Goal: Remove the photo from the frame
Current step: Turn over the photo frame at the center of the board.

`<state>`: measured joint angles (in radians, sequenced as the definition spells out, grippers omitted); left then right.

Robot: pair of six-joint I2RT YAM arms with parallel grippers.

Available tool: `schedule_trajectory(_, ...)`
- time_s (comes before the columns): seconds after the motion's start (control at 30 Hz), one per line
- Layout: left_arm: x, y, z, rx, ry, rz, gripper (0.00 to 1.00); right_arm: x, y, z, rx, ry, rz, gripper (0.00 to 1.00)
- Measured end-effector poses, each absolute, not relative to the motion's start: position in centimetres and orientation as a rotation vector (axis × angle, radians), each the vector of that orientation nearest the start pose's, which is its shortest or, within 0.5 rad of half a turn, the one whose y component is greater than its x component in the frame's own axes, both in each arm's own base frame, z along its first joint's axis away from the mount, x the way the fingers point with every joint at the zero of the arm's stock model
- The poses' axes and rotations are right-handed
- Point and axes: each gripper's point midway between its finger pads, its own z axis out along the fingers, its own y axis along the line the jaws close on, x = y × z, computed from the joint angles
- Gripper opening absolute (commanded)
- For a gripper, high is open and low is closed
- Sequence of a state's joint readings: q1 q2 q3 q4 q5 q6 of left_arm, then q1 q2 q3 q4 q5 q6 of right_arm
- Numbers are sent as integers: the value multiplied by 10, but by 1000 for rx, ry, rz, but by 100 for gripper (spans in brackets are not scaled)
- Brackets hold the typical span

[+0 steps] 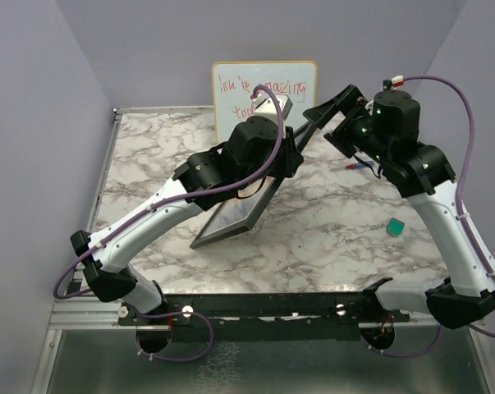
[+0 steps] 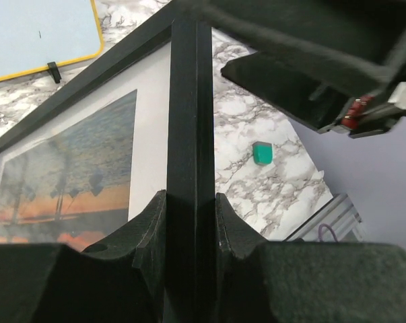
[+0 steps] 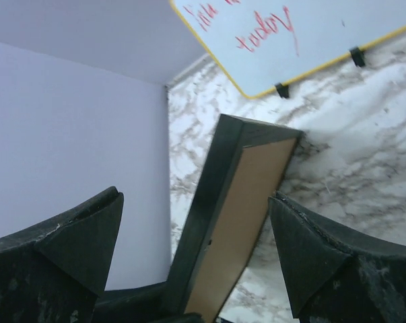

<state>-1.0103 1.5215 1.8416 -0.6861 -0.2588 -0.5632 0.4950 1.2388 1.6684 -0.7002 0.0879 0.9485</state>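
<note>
The black frame point(image 1: 231, 220) is held tilted in the air above the marble table. My left gripper point(image 1: 286, 156) is shut on the frame's side rail point(image 2: 189, 121), and both fingers press against that rail at the left gripper point(image 2: 189, 196). The photo point(image 2: 75, 175), an orange sunset with a white border, sits inside the frame behind the glass. My right gripper point(image 1: 325, 119) is open at the frame's upper corner. In the right wrist view the right gripper point(image 3: 194, 197) straddles the frame's black edge point(image 3: 209, 202) and brown back panel point(image 3: 250, 208) without touching them.
A whiteboard point(image 1: 263, 86) with red handwriting leans against the back wall behind the frame. A small green cube point(image 1: 396, 226) lies on the table point(image 1: 148, 156) at the right. A red and blue pen-like item point(image 1: 358, 164) lies under the right arm.
</note>
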Motion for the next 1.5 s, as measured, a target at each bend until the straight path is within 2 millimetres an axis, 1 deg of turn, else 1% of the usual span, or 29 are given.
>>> schedule_trajectory(0.07,254,-362,383,277,1999,-782,0,322,192,407,530,1947,886,92)
schedule_trajectory(0.13,254,-363,375,285,2014,-771,0,321,194,390,550,1994,885,89)
schedule_trajectory(0.2,253,-363,366,301,2036,-756,0,320,196,379,559,2022,906,84)
schedule_trajectory(0.27,251,-366,355,325,2064,-741,0,318,201,368,557,2047,941,76)
schedule_trajectory(0.33,247,-371,341,356,2095,-729,0,318,205,357,563,2072,974,74)
schedule_trajectory(0.37,245,-374,333,373,2113,-723,0,319,207,349,565,2085,988,62)
schedule_trajectory(0.4,242,-375,325,385,2128,-716,0,321,207,340,576,2100,997,54)
schedule_trajectory(0.43,240,-376,316,398,2143,-708,0,323,205,328,587,2117,1000,52)
schedule_trajectory(0.47,237,-377,305,410,2163,-697,0,323,202,314,609,2139,999,49)
schedule_trajectory(0.53,234,-376,285,421,2204,-682,0,324,195,280,665,2180,996,38)
schedule_trajectory(0.57,231,-375,268,429,2234,-669,0,323,192,263,690,2202,993,31)
schedule_trajectory(0.6,228,-375,258,433,2257,-664,0,321,189,245,710,2223,988,23)
schedule_trajectory(0.63,222,-375,240,450,2292,-664,0,317,187,231,726,2233,994,13)
schedule_trajectory(0.67,217,-376,227,457,2318,-669,0,312,187,217,728,2240,1006,6)
schedule_trajectory(0.7,210,-375,207,473,2355,-663,0,305,185,201,742,2243,1017,4)
schedule_trajectory(0.77,198,-373,180,490,2405,-667,0,292,185,177,756,2242,1062,0)
schedule_trajectory(0.83,188,-374,161,494,2430,-685,0,281,186,154,767,2229,1125,0)
schedule_trajectory(1.0,169,-372,113,485,2479,-717,0,266,188,105,779,2203,1224,1)
schedule_trajectory(1.07,164,-374,97,473,2490,-731,0,262,186,90,783,2203,1232,1)
schedule_trajectory(1.17,159,-382,81,464,2498,-740,0,259,180,73,798,2205,1222,1)
schedule_trajectory(1.2,158,-385,77,460,2497,-741,0,259,178,68,801,2209,1212,4)
schedule_trajectory(1.23,158,-389,70,449,2495,-738,0,258,175,63,804,2215,1201,10)
schedule_trajectory(1.27,157,-390,68,446,2494,-738,2,257,173,57,809,2229,1185,19)
schedule_trajectory(1.3,156,-392,62,436,2496,-732,12,257,171,51,811,2248,1166,28)
schedule_trajectory(1.4,152,-393,47,411,2516,-725,49,253,168,35,806,2333,1101,56)
schedule_trajectory(1.43,148,-390,40,401,2532,-721,59,251,166,30,802,2364,1069,67)
schedule_trajectory(1.47,144,-387,35,393,2548,-715,68,249,165,27,799,2391,1050,73)
schedule_trajectory(1.5,142,-385,34,364,2546,-723,70,253,165,32,781,2389,1040,76)
